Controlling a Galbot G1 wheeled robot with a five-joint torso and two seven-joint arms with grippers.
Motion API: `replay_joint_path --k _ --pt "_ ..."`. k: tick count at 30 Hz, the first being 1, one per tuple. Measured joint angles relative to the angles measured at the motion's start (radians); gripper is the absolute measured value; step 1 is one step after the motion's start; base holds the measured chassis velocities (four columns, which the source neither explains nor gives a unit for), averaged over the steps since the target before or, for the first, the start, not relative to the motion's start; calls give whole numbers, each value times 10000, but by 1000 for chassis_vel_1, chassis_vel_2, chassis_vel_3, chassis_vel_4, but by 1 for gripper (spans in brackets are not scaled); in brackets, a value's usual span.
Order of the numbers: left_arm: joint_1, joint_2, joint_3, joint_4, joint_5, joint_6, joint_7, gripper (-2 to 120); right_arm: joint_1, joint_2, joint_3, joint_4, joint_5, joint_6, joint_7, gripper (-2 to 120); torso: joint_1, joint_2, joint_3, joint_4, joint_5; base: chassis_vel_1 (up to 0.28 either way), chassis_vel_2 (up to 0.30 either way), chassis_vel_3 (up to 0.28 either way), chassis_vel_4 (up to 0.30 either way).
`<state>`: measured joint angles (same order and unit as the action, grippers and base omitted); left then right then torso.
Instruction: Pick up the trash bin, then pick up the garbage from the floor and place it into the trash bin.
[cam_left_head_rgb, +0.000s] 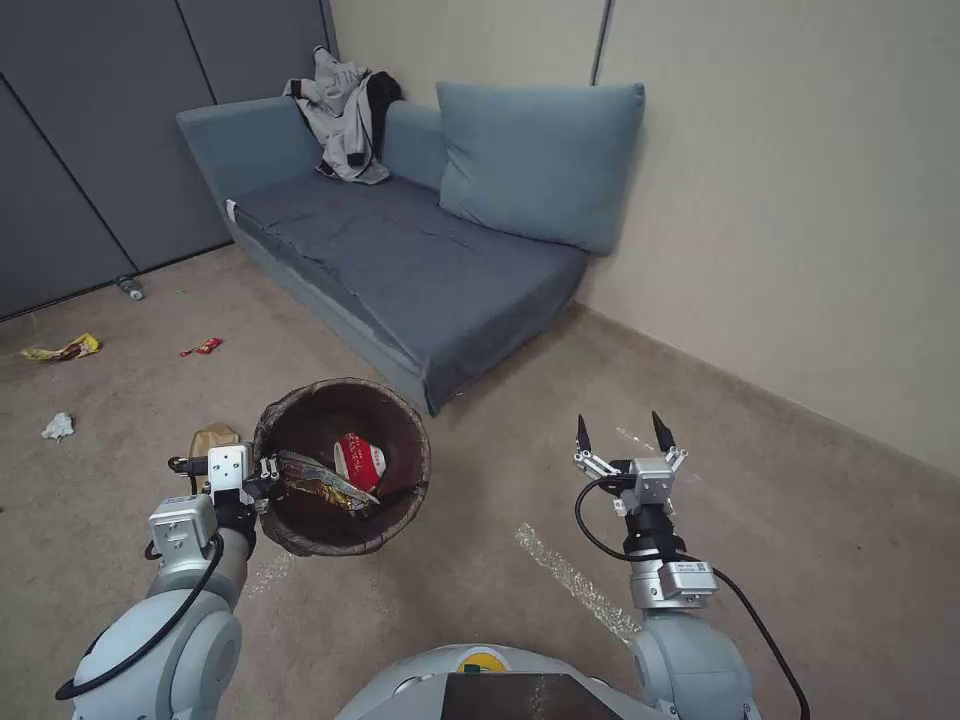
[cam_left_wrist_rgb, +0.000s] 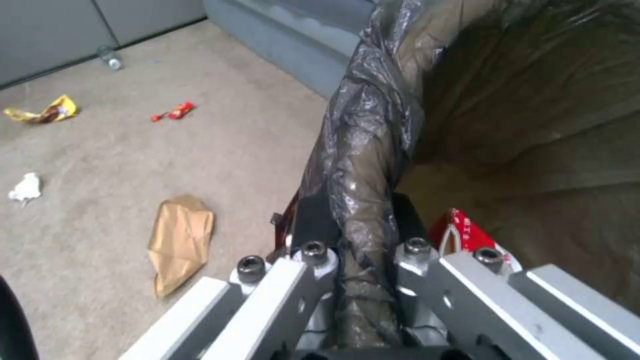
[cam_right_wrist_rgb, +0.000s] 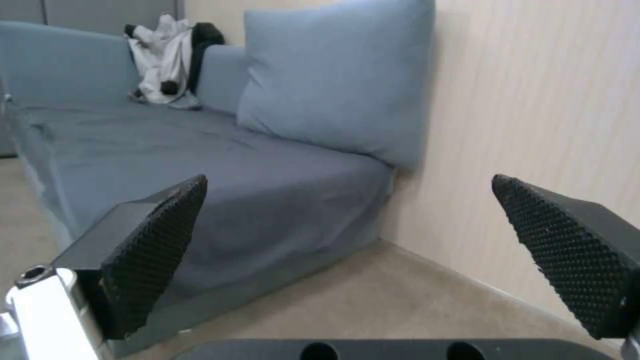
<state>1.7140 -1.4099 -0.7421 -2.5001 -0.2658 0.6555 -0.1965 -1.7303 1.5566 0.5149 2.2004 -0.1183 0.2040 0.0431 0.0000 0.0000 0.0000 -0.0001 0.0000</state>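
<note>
My left gripper (cam_left_head_rgb: 268, 478) is shut on the left rim of the trash bin (cam_left_head_rgb: 400, 412), holding it above the carpet. In the left wrist view the fingers (cam_left_wrist_rgb: 313, 220) pinch the brown bag folded over the rim (cam_left_wrist_rgb: 363, 150). Inside the bin lie a red-and-white packet (cam_left_head_rgb: 360, 462) and a yellow wrapper (cam_left_head_rgb: 318, 483). Garbage on the floor to the left: a brown paper bag (cam_left_head_rgb: 212, 439), a white tissue (cam_left_head_rgb: 57, 427), a yellow wrapper (cam_left_head_rgb: 62, 349), a red packet (cam_left_head_rgb: 202, 347) and a small bottle (cam_left_head_rgb: 130, 288). My right gripper (cam_left_head_rgb: 620, 435) hangs open and empty at the right.
A blue sofa (cam_left_head_rgb: 400, 260) with a large cushion (cam_left_head_rgb: 540, 160) and a grey jacket (cam_left_head_rgb: 345, 115) stands ahead against the beige wall. Grey cabinet doors (cam_left_head_rgb: 90, 150) line the left. Bare carpet lies to the right and front.
</note>
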Motion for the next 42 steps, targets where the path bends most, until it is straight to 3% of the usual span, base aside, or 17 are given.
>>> replay_joint_path --k 42 --pt "-33 48 -12 -1 12 -31 18 3 107 25 -102 -102 -79 -50 -10 100 0 0 0 0 0 48 47 49 48"
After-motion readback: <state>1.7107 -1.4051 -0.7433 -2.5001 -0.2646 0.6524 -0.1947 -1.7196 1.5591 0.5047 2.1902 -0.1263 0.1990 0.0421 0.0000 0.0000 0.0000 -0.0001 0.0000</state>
